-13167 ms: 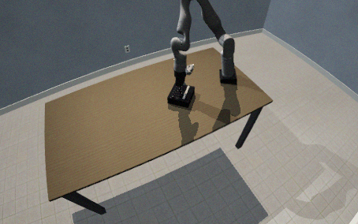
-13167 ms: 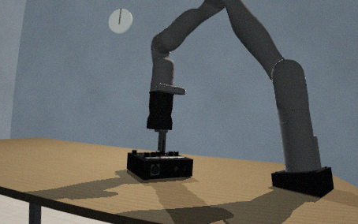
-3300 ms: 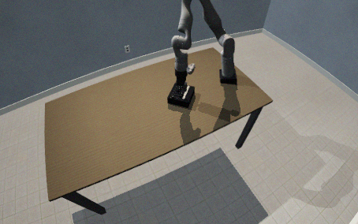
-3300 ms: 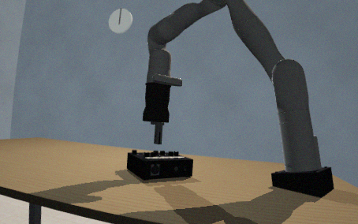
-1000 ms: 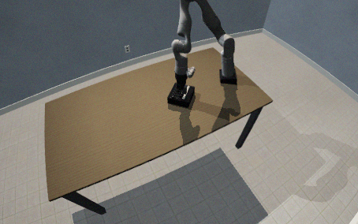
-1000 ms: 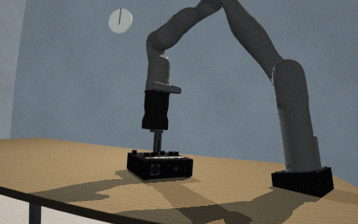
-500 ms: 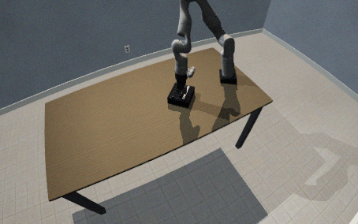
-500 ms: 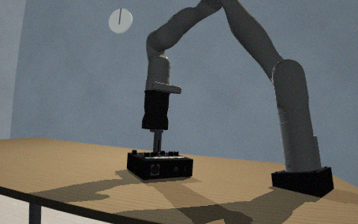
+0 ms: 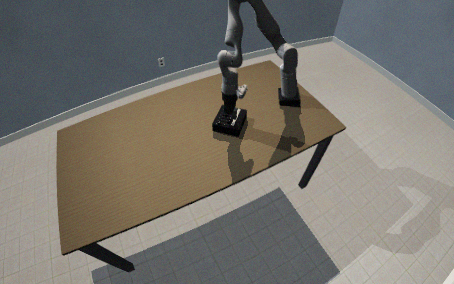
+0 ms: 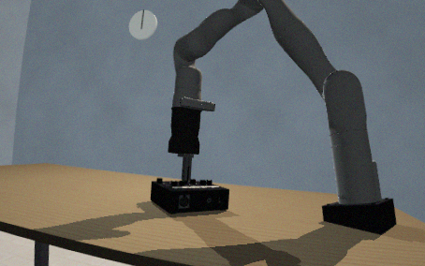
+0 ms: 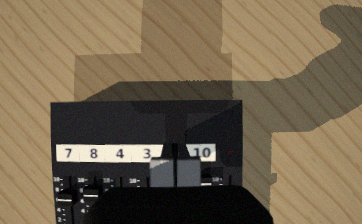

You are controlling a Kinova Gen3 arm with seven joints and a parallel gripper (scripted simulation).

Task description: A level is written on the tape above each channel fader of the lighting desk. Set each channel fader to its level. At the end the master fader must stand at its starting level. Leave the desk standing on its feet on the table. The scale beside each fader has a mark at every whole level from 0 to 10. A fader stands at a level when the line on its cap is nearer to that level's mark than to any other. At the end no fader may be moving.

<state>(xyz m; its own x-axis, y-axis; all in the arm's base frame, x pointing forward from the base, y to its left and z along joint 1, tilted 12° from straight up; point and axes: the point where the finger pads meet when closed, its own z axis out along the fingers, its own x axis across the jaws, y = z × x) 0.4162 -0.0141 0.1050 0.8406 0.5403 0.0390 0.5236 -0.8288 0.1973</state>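
Note:
The black lighting desk [image 9: 231, 122] [image 10: 189, 197] [image 11: 107, 125] stands on its feet on the wooden table [image 9: 140, 150] [image 10: 70, 201]. In the wrist view a white tape [image 11: 107, 153] reads 7, 8, 4, 3, then a hidden number, then 10. My gripper [image 11: 174, 157] [image 10: 187, 175] [image 9: 229, 111] is shut, with nothing between its fingers. Its fingertips point straight down onto the desk top, over the fifth channel, and cover that label. Two fader caps [image 11: 64, 199] [image 11: 90, 192] show at the lower left beside their scales. Another shows just right of the fingers. The other faders are mostly hidden under the gripper body.
The arm's base [image 9: 289, 98] [image 10: 358, 213] stands on the table to the right of the desk. The table's right edge [image 9: 342, 129] lies close beyond it.

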